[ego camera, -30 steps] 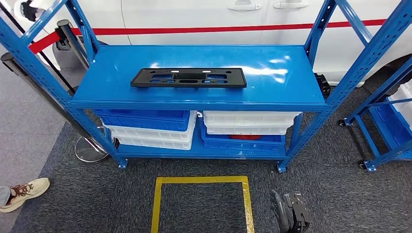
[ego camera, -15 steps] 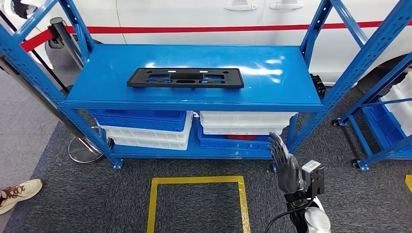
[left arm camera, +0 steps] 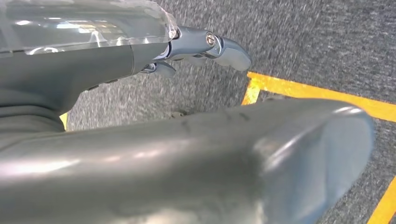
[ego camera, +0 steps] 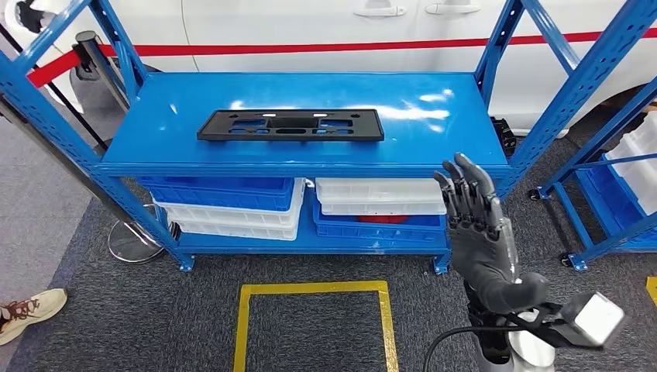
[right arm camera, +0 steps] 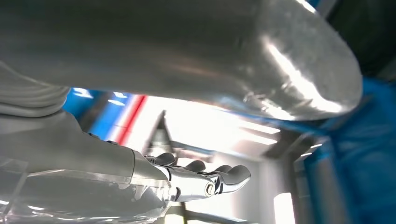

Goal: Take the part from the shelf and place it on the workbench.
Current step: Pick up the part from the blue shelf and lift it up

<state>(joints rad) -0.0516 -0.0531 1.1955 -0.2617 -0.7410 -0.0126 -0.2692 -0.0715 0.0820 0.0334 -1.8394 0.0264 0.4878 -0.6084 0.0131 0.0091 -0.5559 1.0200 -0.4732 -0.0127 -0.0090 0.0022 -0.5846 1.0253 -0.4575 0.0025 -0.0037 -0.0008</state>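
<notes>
You have the black part (ego camera: 290,125) lying flat on the top level of the blue shelf (ego camera: 434,116), its long side running across, a little toward eight o'clock of the shelf's middle and touched by nothing. Your right hand (ego camera: 474,225) is raised at about four o'clock of the part, well apart from it, in front of the shelf's front edge near the right post; its fingers (ego camera: 465,190) point up and are spread, holding nothing, and the right wrist view shows the same fingers (right arm camera: 219,179) stretched out with bright blurred shelf posts behind them. Your left hand (left arm camera: 201,46) shows in the left wrist view above grey carpet and a yellow floor line (left arm camera: 317,91); a fingertip reaches out past the thumb with nothing in it, but you cannot tell from that view whether the hand is open or closed. Under the top level, blue and white bins (ego camera: 232,205) are stacked on the lower level. At seven o'clock of the head view a person's shoe (ego camera: 27,314) rests on the carpet
</notes>
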